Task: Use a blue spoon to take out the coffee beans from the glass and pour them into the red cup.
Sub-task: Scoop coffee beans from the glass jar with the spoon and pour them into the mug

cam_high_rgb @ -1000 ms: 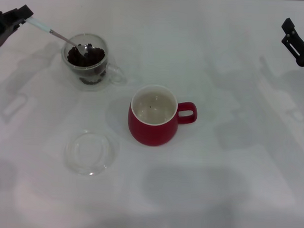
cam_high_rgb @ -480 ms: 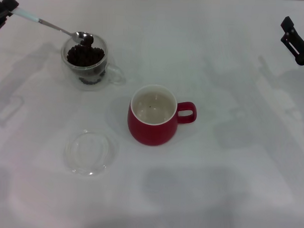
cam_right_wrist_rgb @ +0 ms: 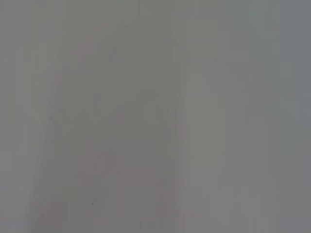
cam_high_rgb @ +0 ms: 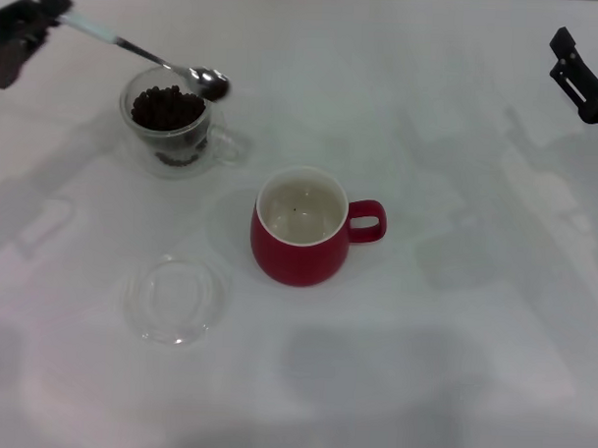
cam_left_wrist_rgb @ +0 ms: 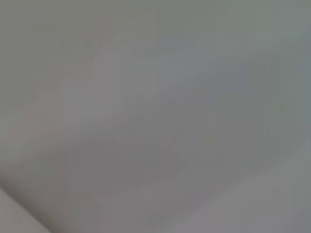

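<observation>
The white table (cam_high_rgb: 451, 367) fills the view. On it the red cup (cam_high_rgb: 300, 246) has almost nothing inside, so pouring is not yet done. Up-left of the cup, the glass (cam_high_rgb: 170, 121) holds the coffee beans (cam_high_rgb: 167, 106). The left gripper (cam_high_rgb: 26, 33), clamped on the blue spoon (cam_high_rgb: 138, 51), holds its loaded bowl just past the glass rim. The right gripper (cam_high_rgb: 584, 85) sits far right, empty; I cannot tell whether it is open or closed.

I count one blue spoon (cam_high_rgb: 138, 49), one glass (cam_high_rgb: 172, 121) holding many coffee beans (cam_high_rgb: 167, 107), and one red cup (cam_high_rgb: 304, 227). I also see one clear saucer (cam_high_rgb: 175, 300) and two hands, left hand (cam_high_rgb: 36, 23) and right hand (cam_high_rgb: 577, 78).
</observation>
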